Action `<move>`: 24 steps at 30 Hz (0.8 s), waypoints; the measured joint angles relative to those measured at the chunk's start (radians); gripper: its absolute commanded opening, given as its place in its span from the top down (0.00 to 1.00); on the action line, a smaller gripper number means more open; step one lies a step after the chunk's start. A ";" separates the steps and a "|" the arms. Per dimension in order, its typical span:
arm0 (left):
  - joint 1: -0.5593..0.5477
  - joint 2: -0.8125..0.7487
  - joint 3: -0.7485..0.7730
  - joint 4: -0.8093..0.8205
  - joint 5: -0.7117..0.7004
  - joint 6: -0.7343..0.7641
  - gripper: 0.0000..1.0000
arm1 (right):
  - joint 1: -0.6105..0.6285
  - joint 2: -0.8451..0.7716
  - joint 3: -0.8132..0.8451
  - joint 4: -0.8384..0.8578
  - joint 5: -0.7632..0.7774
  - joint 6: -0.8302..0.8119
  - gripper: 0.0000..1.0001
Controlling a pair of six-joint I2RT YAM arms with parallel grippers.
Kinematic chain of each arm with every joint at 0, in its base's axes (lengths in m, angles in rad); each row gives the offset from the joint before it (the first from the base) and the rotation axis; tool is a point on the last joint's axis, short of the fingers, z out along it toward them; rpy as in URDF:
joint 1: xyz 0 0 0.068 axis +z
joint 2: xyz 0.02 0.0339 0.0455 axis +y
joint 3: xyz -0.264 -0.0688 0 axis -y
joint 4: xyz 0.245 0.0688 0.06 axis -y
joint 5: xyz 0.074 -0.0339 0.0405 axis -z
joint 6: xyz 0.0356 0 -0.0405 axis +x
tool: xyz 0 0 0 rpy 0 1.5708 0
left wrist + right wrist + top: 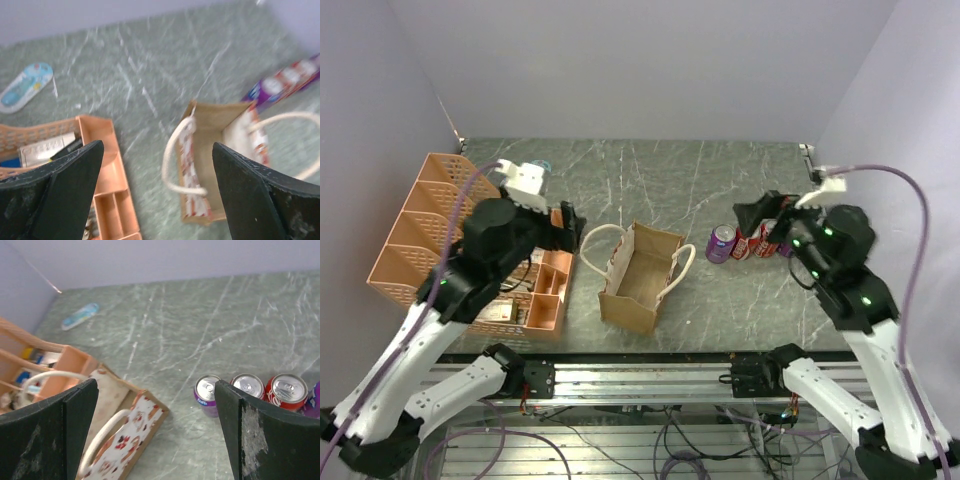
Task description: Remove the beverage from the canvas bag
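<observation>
Marble tabletop [720, 180] — canvas bag [638, 275] upright, mouth up, long axis near-to-far; left fingers [60, 195], right fingers [260, 435] spread.

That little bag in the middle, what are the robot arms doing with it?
Nothing is being held right now. The canvas bag stands open in the middle and looks empty from above. A row of drink cans stands on the table to its right. The right gripper hovers open near the cans, and the left gripper hovers open by the orange organizer.
</observation>
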 measured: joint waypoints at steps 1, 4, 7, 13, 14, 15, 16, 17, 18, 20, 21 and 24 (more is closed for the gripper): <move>0.000 -0.019 0.030 -0.004 0.005 -0.015 0.01 | 0.005 -0.030 0.023 -0.024 -0.016 -0.002 0.00; 0.000 -0.093 0.143 -0.010 0.020 -0.074 0.01 | 0.005 -0.114 0.161 -0.134 -0.031 -0.007 0.00; 0.000 -0.180 0.217 -0.006 0.026 -0.126 0.01 | 0.005 -0.183 0.292 -0.188 -0.028 -0.011 0.00; 0.000 -0.315 0.278 -0.007 0.024 -0.200 0.01 | 0.005 -0.287 0.411 -0.259 0.005 -0.018 0.00; 0.000 -0.319 0.278 -0.010 0.023 -0.206 0.01 | 0.005 -0.293 0.415 -0.269 0.012 -0.019 0.00; 0.000 -0.320 0.275 -0.012 0.021 -0.216 0.01 | 0.005 -0.296 0.417 -0.284 0.021 -0.021 0.00; 0.000 -0.320 0.272 -0.014 0.021 -0.220 0.01 | 0.005 -0.296 0.417 -0.297 0.029 -0.022 0.00; 0.000 -0.320 0.264 -0.014 0.020 -0.229 0.01 | 0.005 -0.296 0.417 -0.310 0.035 -0.025 0.00; 0.000 -0.320 0.254 -0.015 0.020 -0.233 0.01 | 0.005 -0.296 0.414 -0.322 0.042 -0.029 0.00; 0.000 -0.320 0.239 -0.016 0.020 -0.240 0.01 | 0.005 -0.296 0.412 -0.336 0.052 -0.036 0.00; 0.000 -0.320 0.237 -0.023 0.020 -0.241 0.02 | 0.005 -0.296 0.412 -0.342 0.058 -0.039 0.00; 0.000 -0.320 0.240 -0.033 0.008 -0.244 0.01 | 0.005 -0.296 0.422 -0.357 0.090 -0.047 0.00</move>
